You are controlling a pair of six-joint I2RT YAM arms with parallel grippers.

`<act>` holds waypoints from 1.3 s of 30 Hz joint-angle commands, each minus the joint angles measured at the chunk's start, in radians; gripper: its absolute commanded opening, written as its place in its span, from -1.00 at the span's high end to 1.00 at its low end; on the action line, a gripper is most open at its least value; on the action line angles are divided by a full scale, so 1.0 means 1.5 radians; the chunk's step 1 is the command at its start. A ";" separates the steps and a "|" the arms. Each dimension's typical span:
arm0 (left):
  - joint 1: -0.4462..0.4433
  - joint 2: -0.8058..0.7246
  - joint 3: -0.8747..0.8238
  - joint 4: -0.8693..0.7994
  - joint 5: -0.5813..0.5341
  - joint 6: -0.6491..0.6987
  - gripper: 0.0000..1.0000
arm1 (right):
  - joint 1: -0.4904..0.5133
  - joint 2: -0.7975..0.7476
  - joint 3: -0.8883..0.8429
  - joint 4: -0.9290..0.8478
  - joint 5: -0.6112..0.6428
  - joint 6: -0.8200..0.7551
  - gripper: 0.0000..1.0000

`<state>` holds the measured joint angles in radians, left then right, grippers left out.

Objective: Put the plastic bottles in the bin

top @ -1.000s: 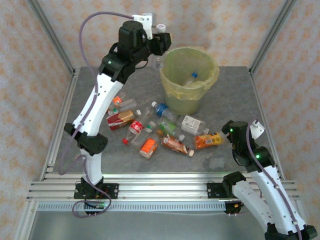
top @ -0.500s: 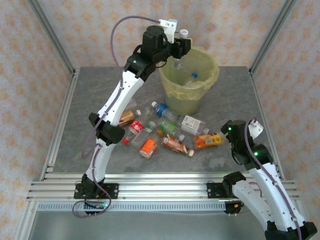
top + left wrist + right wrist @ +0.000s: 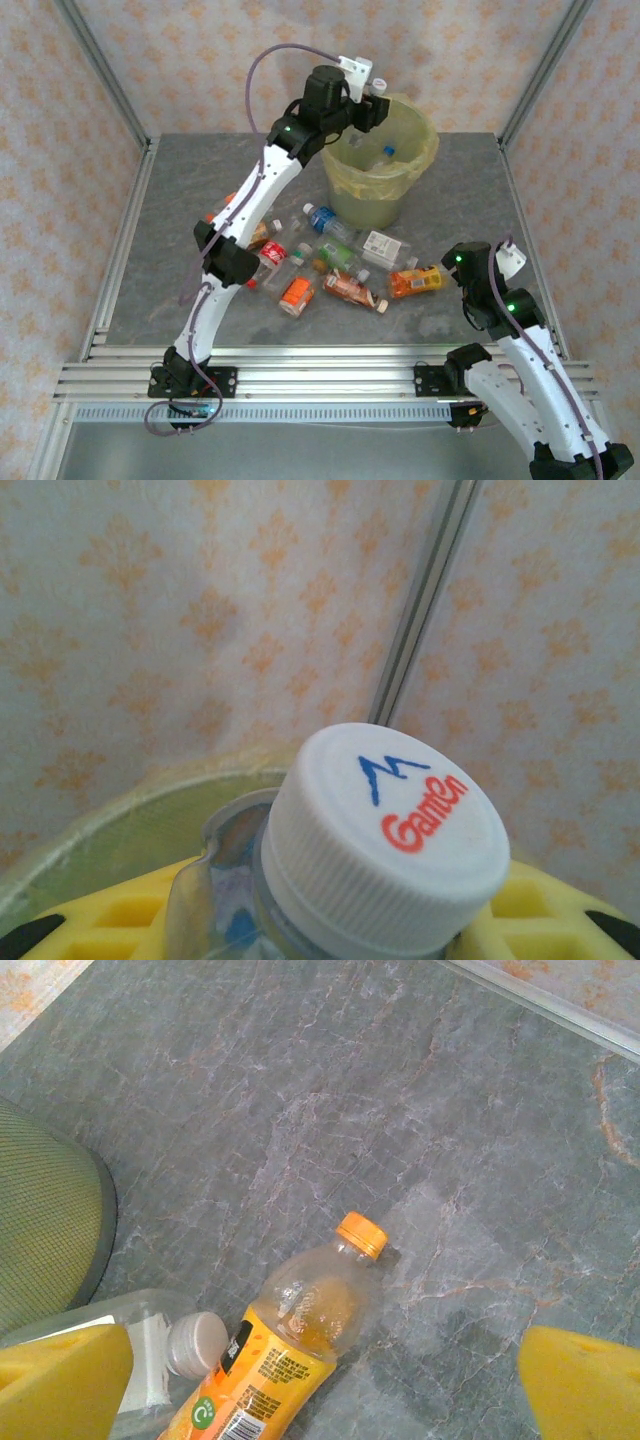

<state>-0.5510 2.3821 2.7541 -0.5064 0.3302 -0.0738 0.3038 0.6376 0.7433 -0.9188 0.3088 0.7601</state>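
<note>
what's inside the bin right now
A clear bottle with a blue cap lies inside the bin against its yellowish liner. The near wall hides the bottom, and the left gripper, holding a white-capped bottle, covers part of the rim.

bin (image 3: pixel 368 203) stands far-centre on table (image 3: pixel 180 200). one bottle (image 3: pixel 388 153) lies inside it. loose bottles (image 3: pixel 349 288) lie spread l to r just in front. l gripper (image 3: pixel 375 105) w/ held bottle (image 3: pixel 390 830) hangs above bin's left side. r gripper (image 3: pixel 320 1380) hangs over rightmost bottle (image 3: pixel 290 1350).
</note>
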 commanded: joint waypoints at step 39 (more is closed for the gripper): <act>-0.016 -0.004 0.012 -0.077 -0.071 0.093 -1.00 | -0.002 0.026 -0.062 0.004 -0.081 0.092 -0.98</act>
<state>-0.5632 2.4340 2.7541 -0.6170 0.2455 0.0544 0.3038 0.6769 0.6338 -0.9035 0.1829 0.8944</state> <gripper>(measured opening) 0.999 0.992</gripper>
